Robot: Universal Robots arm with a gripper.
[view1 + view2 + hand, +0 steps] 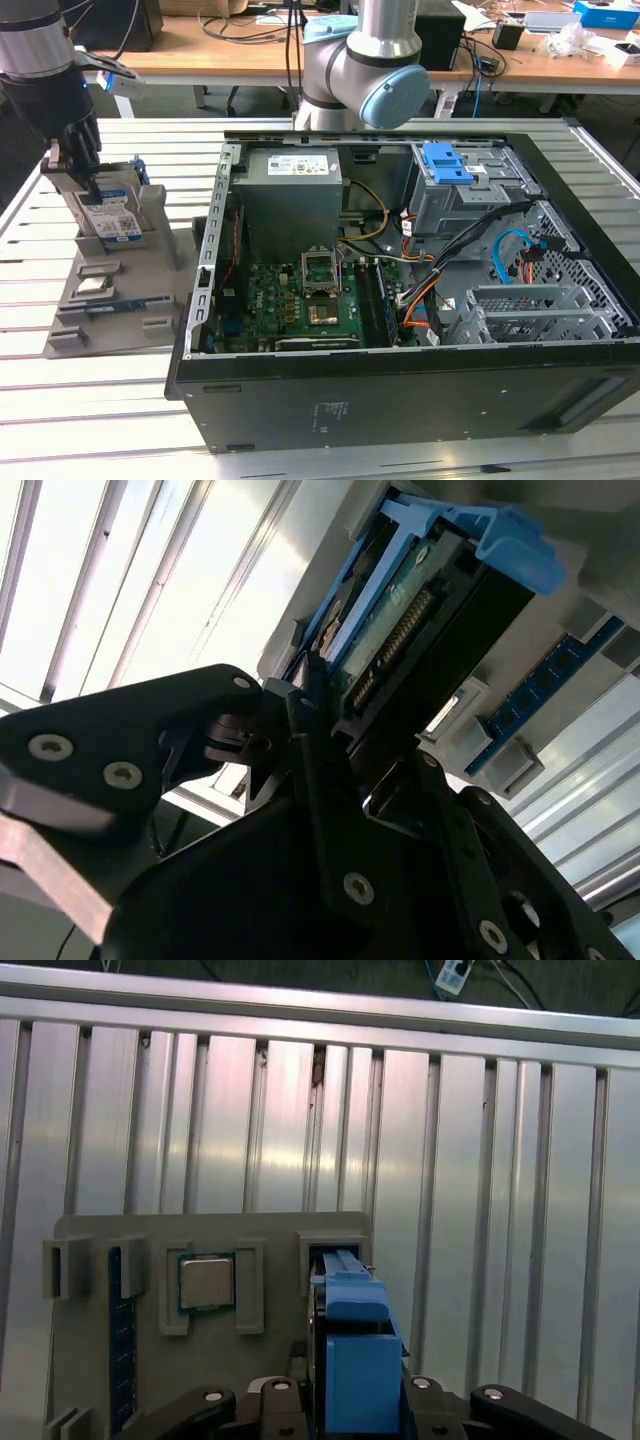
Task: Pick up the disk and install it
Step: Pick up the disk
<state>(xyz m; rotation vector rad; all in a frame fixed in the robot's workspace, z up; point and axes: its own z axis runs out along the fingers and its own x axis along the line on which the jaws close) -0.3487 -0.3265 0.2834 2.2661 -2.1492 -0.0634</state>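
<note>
The disk (112, 218) stands on edge in a slot of the grey holder (150, 325) at the exterior view's left, its white-and-blue label facing out. My gripper (86, 182) comes down on its top end, one finger against each flat side. In the first wrist view the disk's blue frame (356, 1355) runs between the two black fingers (282, 1392), its far end in the holder's slot. In the second wrist view the disk (400, 630) shows its connector edge, held at the gripper (310, 715).
The open computer case (400, 400) lies at the exterior view's right, with a blue latch on a grey drive cage (450, 165) at its back. A small square chip (207, 1282) and a blue memory stick (120, 1360) rest in the holder. A slatted metal table (480, 1210) surrounds everything.
</note>
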